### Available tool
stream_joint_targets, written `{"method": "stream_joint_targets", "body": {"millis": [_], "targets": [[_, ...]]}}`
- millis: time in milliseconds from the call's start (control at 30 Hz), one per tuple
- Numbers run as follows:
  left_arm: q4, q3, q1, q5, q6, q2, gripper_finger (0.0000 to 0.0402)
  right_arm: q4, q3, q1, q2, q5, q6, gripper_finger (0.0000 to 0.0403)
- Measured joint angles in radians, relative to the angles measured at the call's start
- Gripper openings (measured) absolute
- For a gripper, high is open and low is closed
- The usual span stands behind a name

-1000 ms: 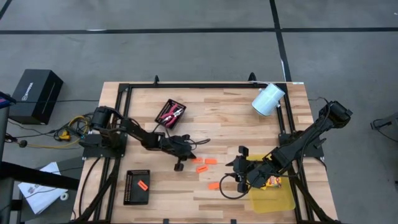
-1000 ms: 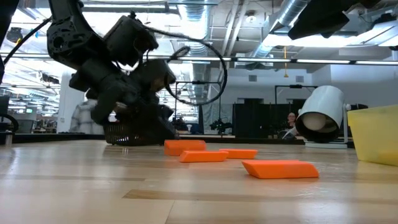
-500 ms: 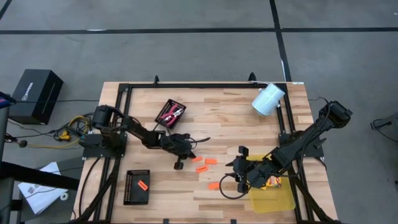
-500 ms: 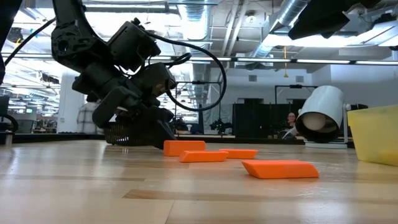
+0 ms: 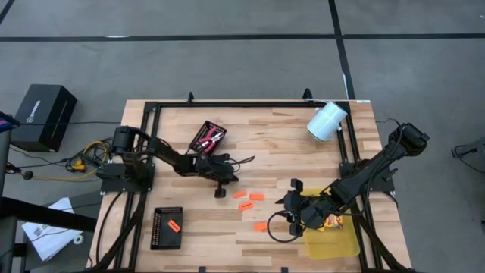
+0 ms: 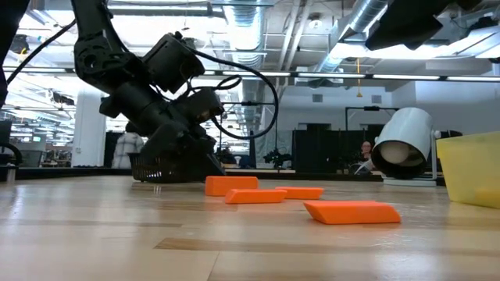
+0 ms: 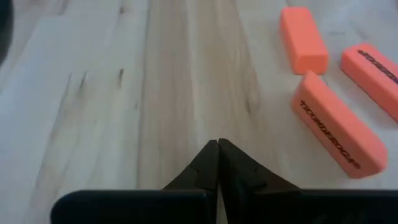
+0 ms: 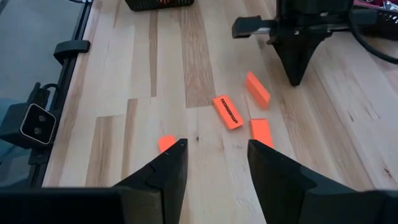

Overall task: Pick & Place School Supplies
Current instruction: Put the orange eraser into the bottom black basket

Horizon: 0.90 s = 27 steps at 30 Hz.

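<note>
Five orange erasers (image 5: 257,196), two black mesh trays (image 5: 167,228), one yellow bin (image 5: 331,241).

The light is even and bright, and it comes from above: in the low view, long ceiling lamps (image 6: 258,31) glow almost white around twelve o'clock, with some glare. Against this bright room, the left arm (image 6: 156,101) looks like a dark silhouette with little detail. The table (image 5: 265,144) seen from above shows only soft, short shadows under the arms. In the low view the near wood is a little soft. In the left wrist view the orange pieces (image 7: 333,134) at three o'clock are slightly blurred, but the printed letters can be read.
</note>
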Motion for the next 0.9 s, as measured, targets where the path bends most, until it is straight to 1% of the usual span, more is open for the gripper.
{"method": "stream_joint_targets", "body": {"millis": [67, 133, 267, 400, 500, 633, 900], "targets": [[-0.002, 0.000, -0.001, -0.001, -0.040, -0.022, 0.0010, -0.001, 0.000, 0.000, 0.000, 0.000, 0.000, 0.0159], [-0.020, 0.001, -0.008, 0.000, -0.060, -0.058, 0.0026, 0.000, 0.000, 0.002, 0.000, -0.001, 0.000, 0.0159], [-0.043, 0.002, -0.032, -0.020, -0.091, -0.132, 0.0075, 0.002, 0.000, 0.002, 0.000, -0.002, 0.000, 0.0159], [-0.090, 0.003, -0.052, -0.022, -0.204, -0.205, 0.0122, 0.001, 0.000, 0.002, 0.000, -0.002, 0.000, 0.0159], [-0.125, 0.003, -0.078, -0.036, -0.265, -0.214, 0.0144, 0.000, 0.000, 0.002, 0.000, -0.002, 0.000, 0.0159], [-0.130, 0.004, -0.113, -0.048, -0.345, -0.190, 0.0154, 0.000, 0.000, 0.002, 0.000, -0.002, 0.000, 0.0159], [-0.129, 0.003, -0.173, -0.132, -0.454, -0.166, 0.0155, 0.003, 0.000, 0.002, 0.000, -0.002, 0.000, 0.0159]]}}
